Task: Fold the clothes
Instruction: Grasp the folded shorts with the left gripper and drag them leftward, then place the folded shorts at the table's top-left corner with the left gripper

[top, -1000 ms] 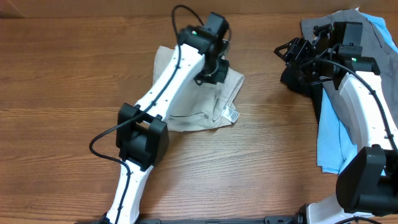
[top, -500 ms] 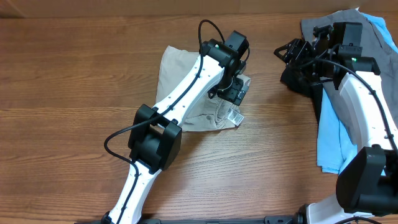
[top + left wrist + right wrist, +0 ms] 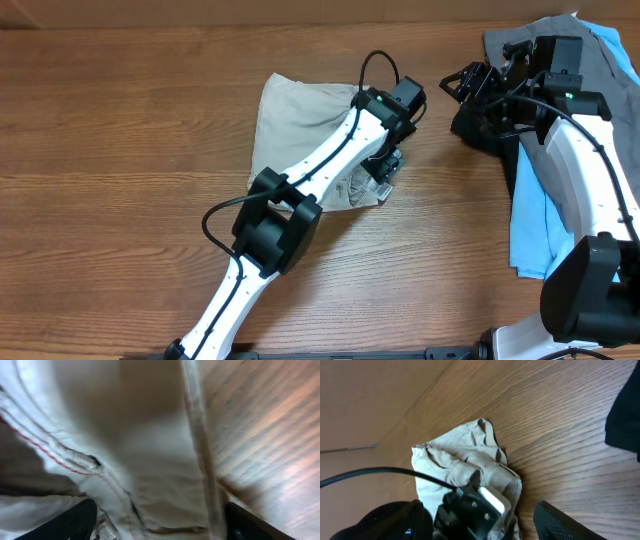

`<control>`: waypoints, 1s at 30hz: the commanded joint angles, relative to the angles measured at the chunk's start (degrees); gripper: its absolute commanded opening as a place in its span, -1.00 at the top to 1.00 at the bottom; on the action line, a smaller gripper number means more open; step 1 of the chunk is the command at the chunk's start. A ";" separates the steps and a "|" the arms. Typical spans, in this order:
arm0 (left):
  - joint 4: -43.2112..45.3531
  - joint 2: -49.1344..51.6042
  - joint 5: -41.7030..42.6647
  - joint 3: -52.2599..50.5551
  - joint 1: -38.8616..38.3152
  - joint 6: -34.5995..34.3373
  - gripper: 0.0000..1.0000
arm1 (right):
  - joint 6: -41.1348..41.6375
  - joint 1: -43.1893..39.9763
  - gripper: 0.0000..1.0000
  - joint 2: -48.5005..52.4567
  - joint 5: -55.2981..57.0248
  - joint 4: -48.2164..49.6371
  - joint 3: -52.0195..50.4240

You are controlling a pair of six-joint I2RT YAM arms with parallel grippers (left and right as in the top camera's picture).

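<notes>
Shorts (image 3: pixel 295 115): crumpled, well left of the pile (image 3: pixel 530 230); partly hidden
Left gripper (image 3: pixel 388 165): fingers wide apart over the shorts' pile-side edge; gripping nothing; close view blurred
Right gripper (image 3: pixel 462 85): wide, empty; at the pile's left edge

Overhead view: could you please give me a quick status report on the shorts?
Left gripper open, low over the beige shorts. Right gripper open, empty, aside. Shorts rumpled on the table. Other garments heaped far right, apart.

left claw (image 3: pixel 386 166) slid right, spread wide, over shorts (image 3: pixel 295 112)
</notes>
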 commanded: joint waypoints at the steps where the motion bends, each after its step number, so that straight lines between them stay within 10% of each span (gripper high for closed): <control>1: 0.50 2.67 -8.66 0.39 3.15 2.51 -0.64 | -0.68 -0.46 -0.49 0.00 0.17 -0.20 -0.02; 11: -0.35 7.17 -8.68 0.15 20.98 2.19 -0.70 | -0.68 -0.46 -0.49 0.00 0.17 -0.76 -0.02; 24: 15.19 7.21 -6.34 0.15 43.91 20.04 -0.94 | -0.59 -0.44 -0.50 0.00 1.86 -0.72 -0.02; 30: 16.00 5.77 -8.44 4.02 46.34 13.81 -1.00 | -0.59 -0.44 -0.50 0.00 1.86 -0.74 -0.02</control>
